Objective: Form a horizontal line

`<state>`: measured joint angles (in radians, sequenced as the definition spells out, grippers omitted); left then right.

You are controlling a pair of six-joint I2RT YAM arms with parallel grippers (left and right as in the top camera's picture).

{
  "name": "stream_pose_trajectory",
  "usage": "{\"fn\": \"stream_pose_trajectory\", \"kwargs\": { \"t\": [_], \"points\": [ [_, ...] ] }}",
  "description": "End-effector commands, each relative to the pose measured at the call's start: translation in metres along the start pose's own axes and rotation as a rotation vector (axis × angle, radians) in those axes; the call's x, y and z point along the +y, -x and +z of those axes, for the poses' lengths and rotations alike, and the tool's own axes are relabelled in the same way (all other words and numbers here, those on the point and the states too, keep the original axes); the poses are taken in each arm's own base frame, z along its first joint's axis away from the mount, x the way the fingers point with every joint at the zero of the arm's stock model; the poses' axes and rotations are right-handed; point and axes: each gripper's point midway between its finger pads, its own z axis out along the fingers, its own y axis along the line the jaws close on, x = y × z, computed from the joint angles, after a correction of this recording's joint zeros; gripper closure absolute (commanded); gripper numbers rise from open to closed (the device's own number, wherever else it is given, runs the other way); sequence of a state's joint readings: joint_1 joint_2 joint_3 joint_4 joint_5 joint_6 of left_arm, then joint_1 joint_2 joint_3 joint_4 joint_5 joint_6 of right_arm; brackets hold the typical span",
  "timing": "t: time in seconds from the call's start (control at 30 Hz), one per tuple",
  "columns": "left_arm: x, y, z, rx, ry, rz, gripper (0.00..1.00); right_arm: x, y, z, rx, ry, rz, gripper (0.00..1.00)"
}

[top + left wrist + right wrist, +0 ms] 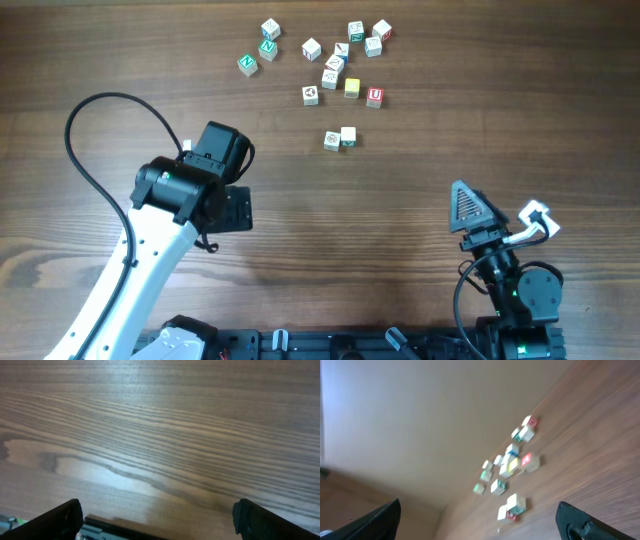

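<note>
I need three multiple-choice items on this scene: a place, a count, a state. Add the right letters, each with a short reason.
1. Where is the yellow cube?
A) between the picture cube and the red U cube
B) far left of all cubes
C) lowest of all cubes

2. How many cubes form the small group nearest the arms?
A) two
B) four
C) six

3. How do the left end effector and right end effector stand?
A) both shut
B) both open, empty
C) left holds a cube

Key: 1A, overhead shows it between them; 2A, two cubes side by side; 3B, fingers wide apart, nothing between.
</note>
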<state>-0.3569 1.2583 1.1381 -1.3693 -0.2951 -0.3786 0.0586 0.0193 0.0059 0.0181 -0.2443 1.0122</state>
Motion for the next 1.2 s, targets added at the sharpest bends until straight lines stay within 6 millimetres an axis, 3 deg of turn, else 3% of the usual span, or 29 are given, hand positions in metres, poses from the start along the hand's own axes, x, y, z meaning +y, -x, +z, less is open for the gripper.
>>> {"fn": "stream_pose_trajectory", "kwargs": {
  "t": [0.0,0.27,0.57,0.93,1.17],
  "points": [
    [0.010,0.000,-0.001,-0.014,0.039,-0.003,0.00,0.012,-0.023,-0.001,0.130,0.079,-0.085,0.00],
    [0.032,0.001,0.000,-0.027,0.132,-0.135,0.00,-0.011,-0.041,0.007,0.255,-0.040,-0.074,0.00],
    [0.036,-0.001,-0.005,-0.038,0.098,-0.174,0.00,-0.006,-0.042,0.026,0.427,-0.140,-0.189,0.00],
    [0.044,-0.005,-0.026,-0.136,0.050,-0.213,0.00,-0.007,-0.015,0.048,0.560,-0.391,-0.240,0.00],
    [0.047,-0.007,-0.032,-0.171,0.032,-0.226,0.00,0.019,0.004,0.062,0.558,-0.351,-0.304,0.00]
  ]
}}
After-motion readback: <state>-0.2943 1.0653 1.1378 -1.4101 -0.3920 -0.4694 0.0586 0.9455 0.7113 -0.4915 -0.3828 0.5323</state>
